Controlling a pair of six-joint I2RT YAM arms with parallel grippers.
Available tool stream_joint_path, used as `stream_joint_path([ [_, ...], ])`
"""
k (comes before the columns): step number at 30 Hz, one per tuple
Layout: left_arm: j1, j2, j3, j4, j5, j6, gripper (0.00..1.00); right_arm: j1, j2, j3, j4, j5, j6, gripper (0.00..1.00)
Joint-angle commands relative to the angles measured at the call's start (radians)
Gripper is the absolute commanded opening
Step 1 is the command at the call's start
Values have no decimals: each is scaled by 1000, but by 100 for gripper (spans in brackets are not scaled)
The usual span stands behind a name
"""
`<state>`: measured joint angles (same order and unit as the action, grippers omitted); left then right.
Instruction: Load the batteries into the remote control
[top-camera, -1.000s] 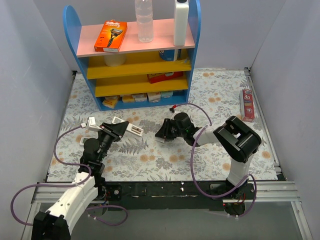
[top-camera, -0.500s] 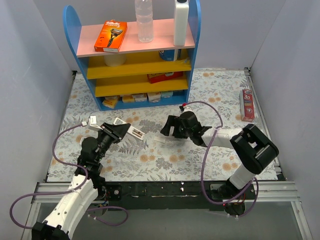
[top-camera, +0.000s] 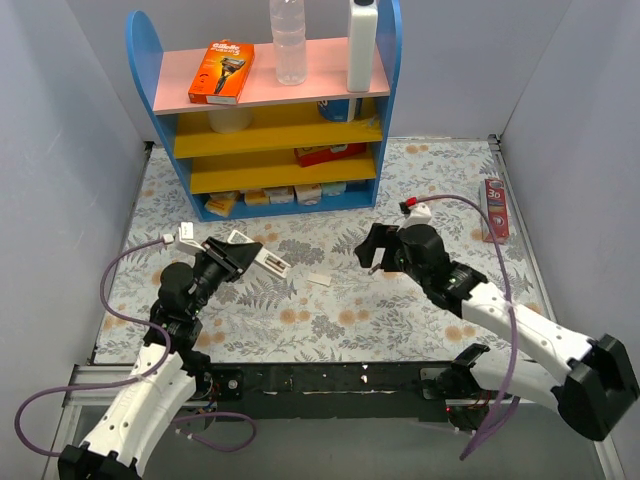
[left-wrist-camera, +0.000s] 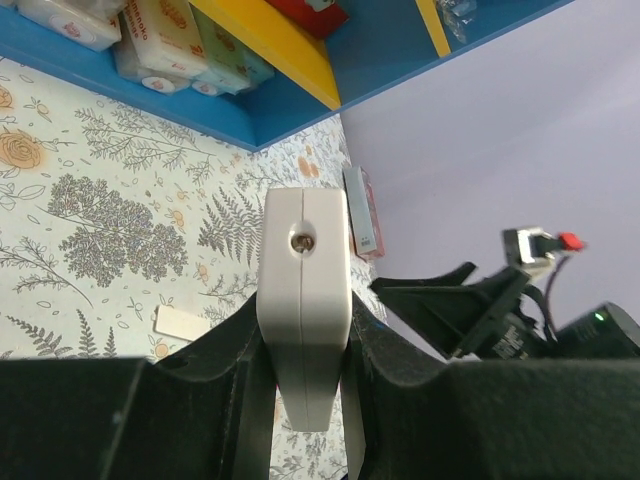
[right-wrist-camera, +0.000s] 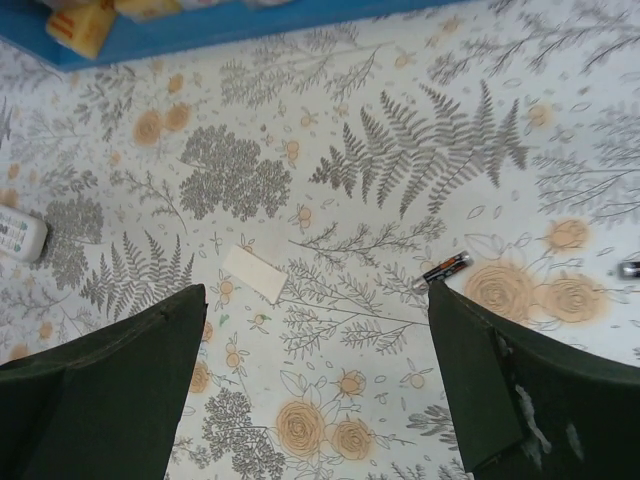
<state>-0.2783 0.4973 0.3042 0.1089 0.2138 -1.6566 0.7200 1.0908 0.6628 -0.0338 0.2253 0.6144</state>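
The remote control (left-wrist-camera: 304, 260) shows only its narrow end in the left wrist view: smooth white plastic with rounded corners, a seam down the middle and a small round hole. Its lower part is buried between the matte black fingers (left-wrist-camera: 232, 365) of the left gripper (left-wrist-camera: 305, 330), which pinch it from both sides. From above it is a slim white bar (top-camera: 262, 260) sticking out of that gripper over the fern-printed tablecloth (top-camera: 300, 320).

The right gripper (right-wrist-camera: 315, 300) hangs with its dark fingers (right-wrist-camera: 110, 390) spread wide and nothing between them. On the cloth under it lies one battery (right-wrist-camera: 444, 270), a thin dark cylinder with a pale tip, close to the right finger. A shiny stub (right-wrist-camera: 628, 268) is cut off by the frame edge and may be the second battery. A flat white rectangular cover plate (right-wrist-camera: 254, 274) lies apart from both.
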Motion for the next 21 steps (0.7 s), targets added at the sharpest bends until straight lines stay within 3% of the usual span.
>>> stream_joint_path([
  [1,-1,61,73,21,12,9,0,-10,-190,-46,-89,141,-136,98],
  [8,-1,190,36,190,55,-23,0,-13,-384,-117,-95,163,-283,98],
  [11,-1,240,23,186,58,-29,0,-13,-390,-114,-124,114,-278,98],
  [15,-1,282,30,175,79,-5,0,-13,-376,-46,-314,51,-257,98],
  [21,-1,251,-2,195,30,-28,0,-11,-364,-37,-403,45,-231,96],
])
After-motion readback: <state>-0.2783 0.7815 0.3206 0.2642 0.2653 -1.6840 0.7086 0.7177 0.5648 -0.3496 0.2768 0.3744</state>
